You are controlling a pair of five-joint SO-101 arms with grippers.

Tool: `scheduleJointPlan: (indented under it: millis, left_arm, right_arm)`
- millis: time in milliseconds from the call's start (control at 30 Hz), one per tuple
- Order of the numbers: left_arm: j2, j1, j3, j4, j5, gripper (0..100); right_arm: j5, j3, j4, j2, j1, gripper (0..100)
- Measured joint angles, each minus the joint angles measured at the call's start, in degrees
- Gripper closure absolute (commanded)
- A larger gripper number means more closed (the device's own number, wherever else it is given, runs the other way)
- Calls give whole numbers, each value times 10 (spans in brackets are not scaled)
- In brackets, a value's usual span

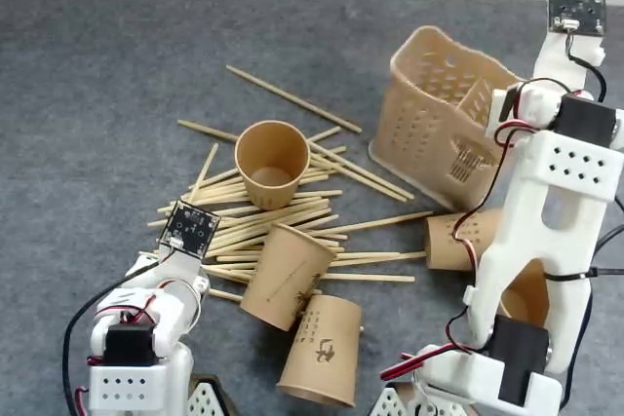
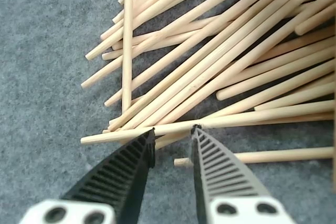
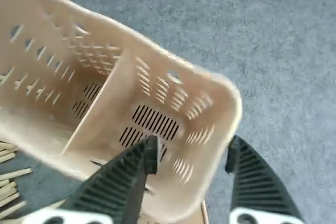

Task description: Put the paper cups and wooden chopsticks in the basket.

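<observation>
Left wrist view: claw (image 2: 173,132) ajar (empty)

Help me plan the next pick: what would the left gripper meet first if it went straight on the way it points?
Likely the chopstick lying crosswise just off the open jaws of the left gripper. Whether the tips already touch it is unclear.

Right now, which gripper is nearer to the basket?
Right. The right gripper hangs open just over the basket; the left gripper is down at the edge of the wooden chopsticks, far from it.
</observation>
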Motion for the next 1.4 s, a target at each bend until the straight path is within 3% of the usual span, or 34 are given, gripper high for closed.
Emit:
scheduleJointPlan:
  millis: [367, 633, 800, 1133, 1400]
  left_arm:
    - [0, 0, 0, 0, 0, 873]
    - [0, 0, 0, 0, 0, 873]
    - [0, 0, 0, 0, 0, 873]
    - [0, 0, 0, 0, 0, 873]
    - [0, 0, 0, 0, 0, 873]
  right_arm:
    - [0, -131, 176, -1, -2, 769]
    - [0, -128, 204, -1, 16, 771]
    - [1, -43, 204, -37, 25, 771]
    - [1, 232, 203, -244, 25, 771]
    - [8, 418, 106, -265, 25, 771]
